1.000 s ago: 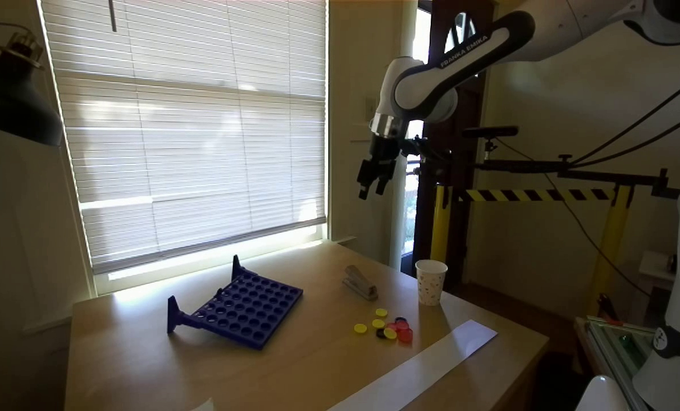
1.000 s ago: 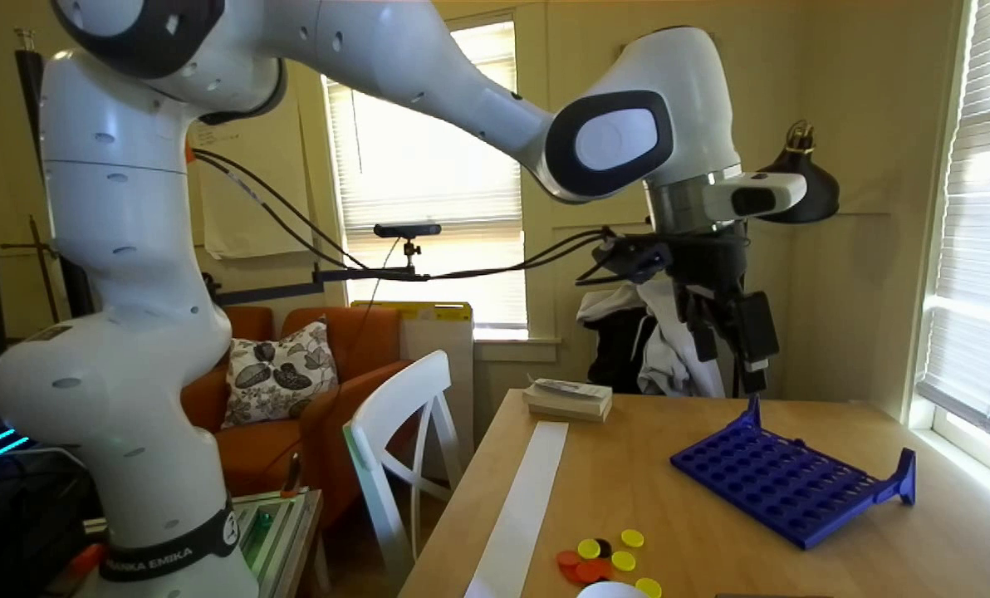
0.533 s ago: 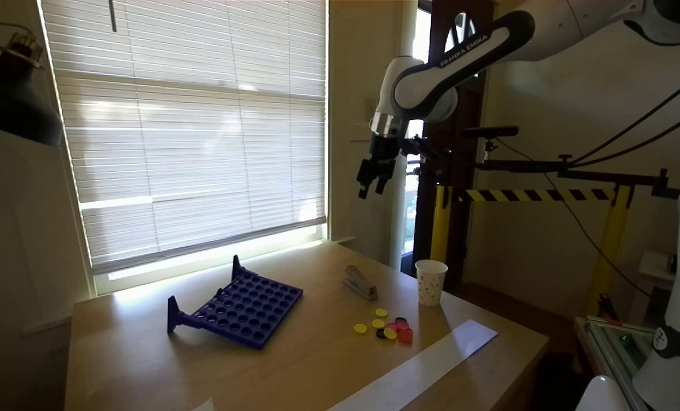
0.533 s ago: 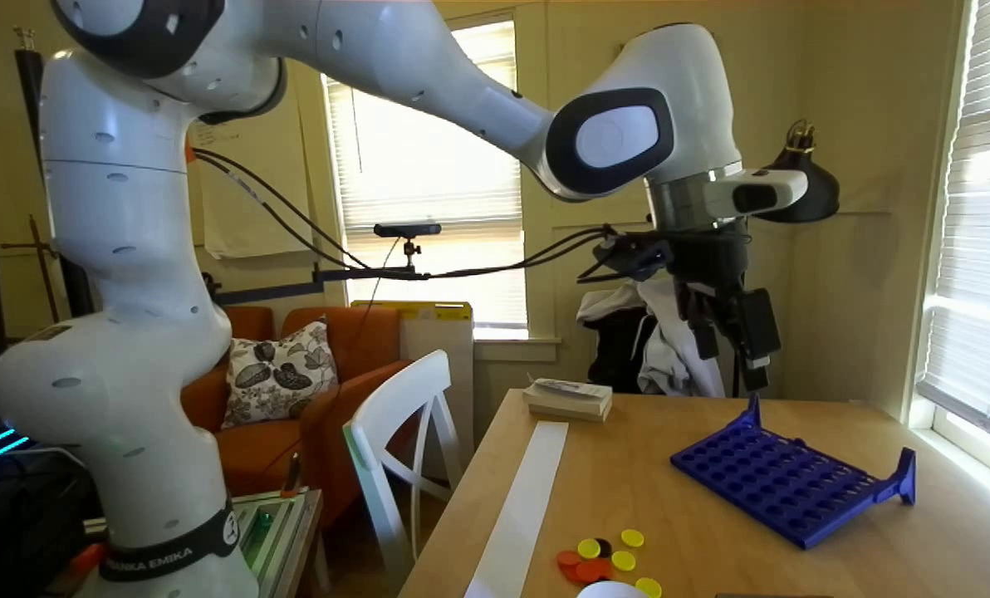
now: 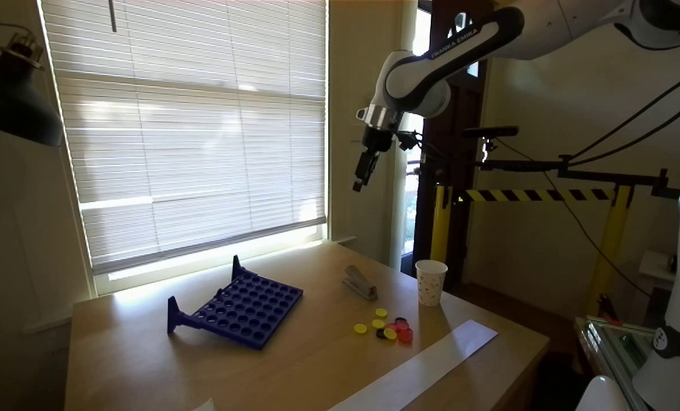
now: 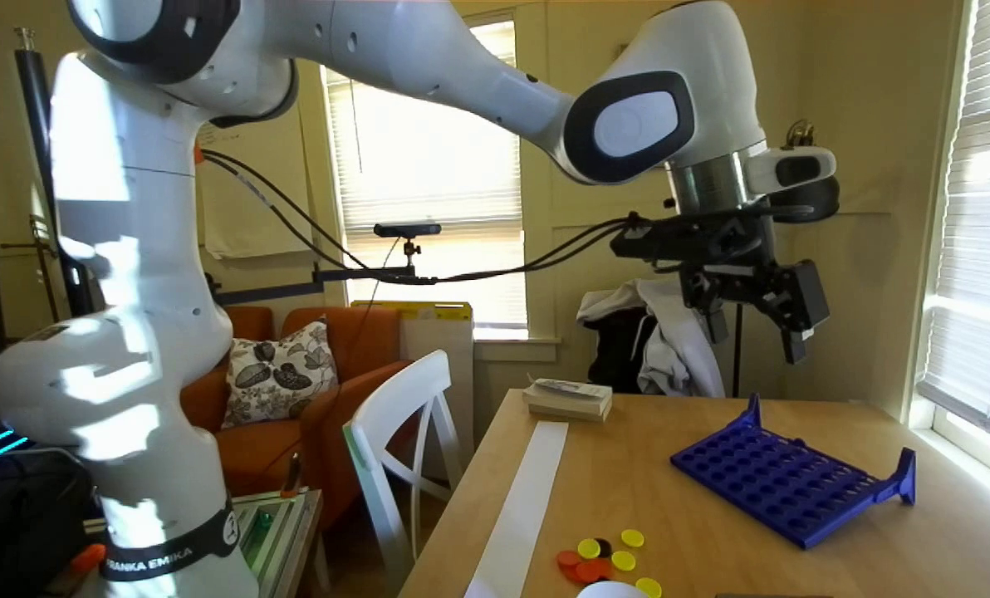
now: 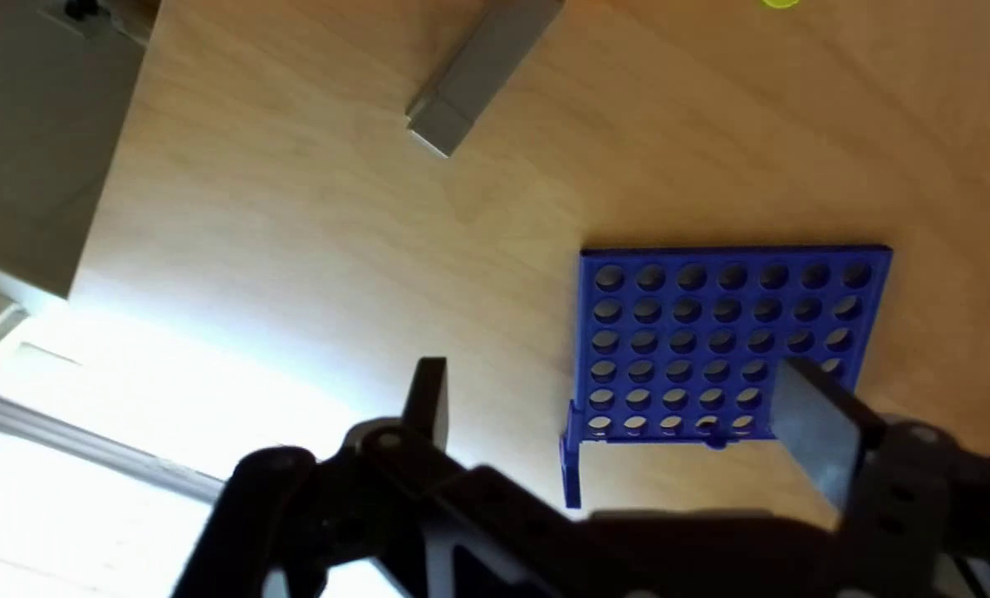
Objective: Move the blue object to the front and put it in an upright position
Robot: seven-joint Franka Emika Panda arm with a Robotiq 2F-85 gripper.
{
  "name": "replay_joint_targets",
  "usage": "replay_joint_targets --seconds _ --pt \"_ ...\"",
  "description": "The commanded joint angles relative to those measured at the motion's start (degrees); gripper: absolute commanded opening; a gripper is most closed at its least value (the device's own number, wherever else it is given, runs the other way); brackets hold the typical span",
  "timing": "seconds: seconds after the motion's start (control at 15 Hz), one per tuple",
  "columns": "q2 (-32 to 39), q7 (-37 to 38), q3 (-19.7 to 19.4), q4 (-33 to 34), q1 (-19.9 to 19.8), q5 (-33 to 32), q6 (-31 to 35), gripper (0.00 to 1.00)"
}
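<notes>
I have the gripper (image 6: 756, 337) over the wooden table (image 5: 294, 374), fingers (image 7: 815, 433) wide apart. Blue panel (image 6: 786, 480) lies on it near blinds (image 5: 197, 131), apart from stapler (image 5: 360, 283) and discs (image 5: 390, 334). White chair (image 6: 399, 389) beside table; orange armchair (image 6: 321, 440) beyond.

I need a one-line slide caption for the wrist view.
An open gripper above a table where a blue grid lies, one finger hiding its corner, a stapler lying apart.

In an exterior view you face window blinds (image 5: 191, 131) at ten o'clock; in an exterior view you look past the robot base (image 6: 163, 523), near at eight. Your wrist view points down; all three share the blue panel (image 7: 707, 325).
</notes>
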Motion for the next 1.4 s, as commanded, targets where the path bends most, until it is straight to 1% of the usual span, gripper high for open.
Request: replay_joint_targets --seconds 0.0,0.13,0.27,0.4,0.73,0.87,0.93,1.0,1.13,1.33 --pt "6.46 -10.85 1.83 7.82 -2.88 5.14 -3.81 1.0" --pt "9.74 -13.74 2.4 11.46 -3.8 4.8 -6.15 1.0" --pt "13.14 -15.05 2.87 15.12 -4.35 3.43 -7.9 1.0" --pt "16.69 -16.7 3.89 18.76 -5.13 3.97 -9.06 1.0" --pt "25.17 -21.0 9.13 27.42 -8.2 9.94 -12.72 1.0" --pt "28.31 -20.67 9.82 30.56 -8.4 10.01 -13.8 1.0" --pt "29.48 -17.35 8.64 31.99 -7.28 7.77 -13.86 1.0" --pt "25.4 -18.76 9.04 26.12 -7.55 7.94 -11.36 1.0" --pt "27.59 -18.39 9.17 28.37 -7.67 7.8 -11.53 1.0" --pt "28.43 -18.28 9.2 29.55 -7.69 7.76 -11.76 1.0"
